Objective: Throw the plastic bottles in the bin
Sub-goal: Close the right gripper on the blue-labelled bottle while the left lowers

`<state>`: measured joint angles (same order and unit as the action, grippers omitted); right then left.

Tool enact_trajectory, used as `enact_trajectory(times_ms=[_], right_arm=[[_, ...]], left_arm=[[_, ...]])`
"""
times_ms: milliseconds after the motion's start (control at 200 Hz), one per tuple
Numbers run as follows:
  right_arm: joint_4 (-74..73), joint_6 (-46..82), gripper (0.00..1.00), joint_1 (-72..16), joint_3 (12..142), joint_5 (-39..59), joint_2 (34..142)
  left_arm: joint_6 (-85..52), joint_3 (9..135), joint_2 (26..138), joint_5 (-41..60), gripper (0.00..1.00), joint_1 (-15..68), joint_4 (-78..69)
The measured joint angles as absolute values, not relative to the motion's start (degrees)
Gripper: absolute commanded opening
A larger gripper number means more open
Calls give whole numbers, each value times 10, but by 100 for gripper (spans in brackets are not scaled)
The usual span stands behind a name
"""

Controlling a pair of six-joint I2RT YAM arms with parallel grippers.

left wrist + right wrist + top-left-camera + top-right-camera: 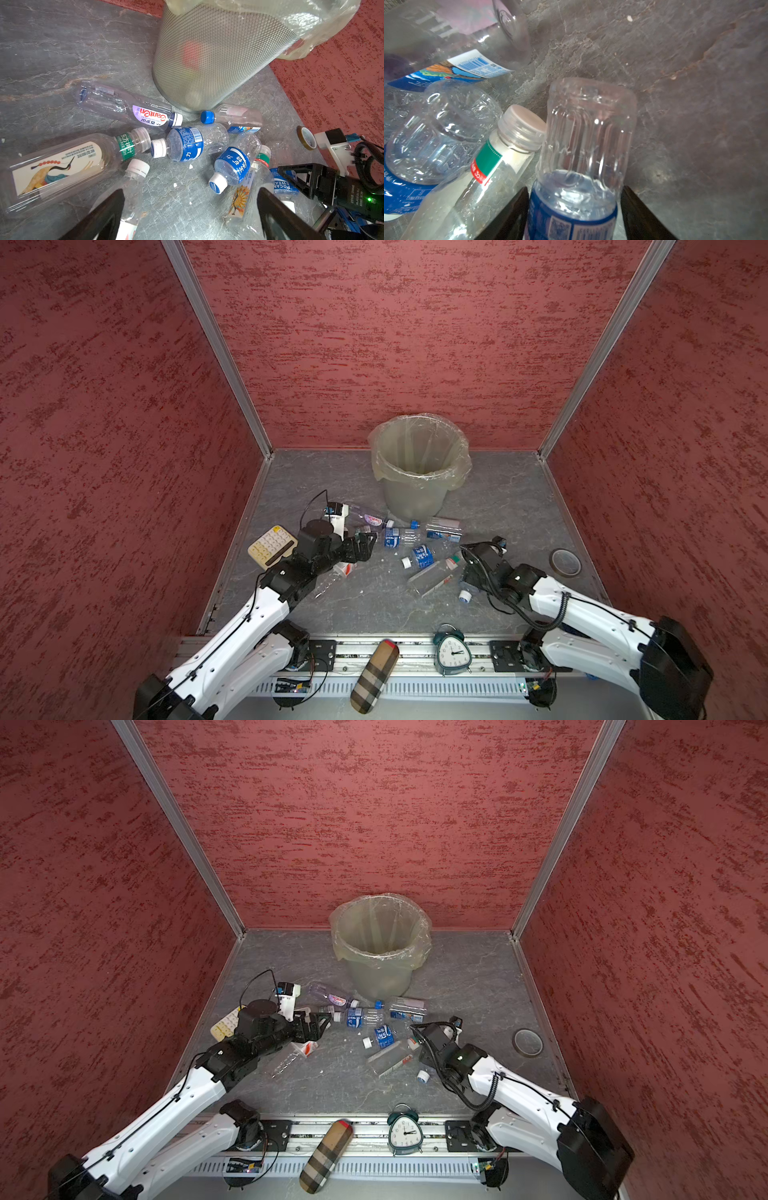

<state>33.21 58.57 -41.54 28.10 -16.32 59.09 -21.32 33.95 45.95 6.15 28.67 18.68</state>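
Right end effector astride small clear blue-labelled plastic bottle on grey marbled desk, nearer front edge, for crosswise pinch; grip cannot be told. Left end effector gaping, empty. Round grey-green bag-lined bin at back edge.

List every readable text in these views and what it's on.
"Ganten": purple-label bottle.
"东方树叶": green neck band of crane-label bottle.
"POCAR", "SWEA" (cut off): blue-label bottle.
"30": red band of green-necked bottle.
Too small or blurred: clock numerals, barcodes, other label print.
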Motion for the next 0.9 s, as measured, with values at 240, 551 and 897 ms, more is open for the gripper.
enact_trajectory(times_ms=[240, 551, 897], right_arm=[[328, 585, 72, -414, 261, -163, 592], [322, 578, 65, -408, 261, -167, 593], [297, 548, 41, -404, 253, -170, 588]], left_arm=[[-217, 337, 454, 61, 99, 294, 198], [-223, 335, 446, 61, 99, 296, 211], [-227, 334, 446, 61, 99, 298, 221]])
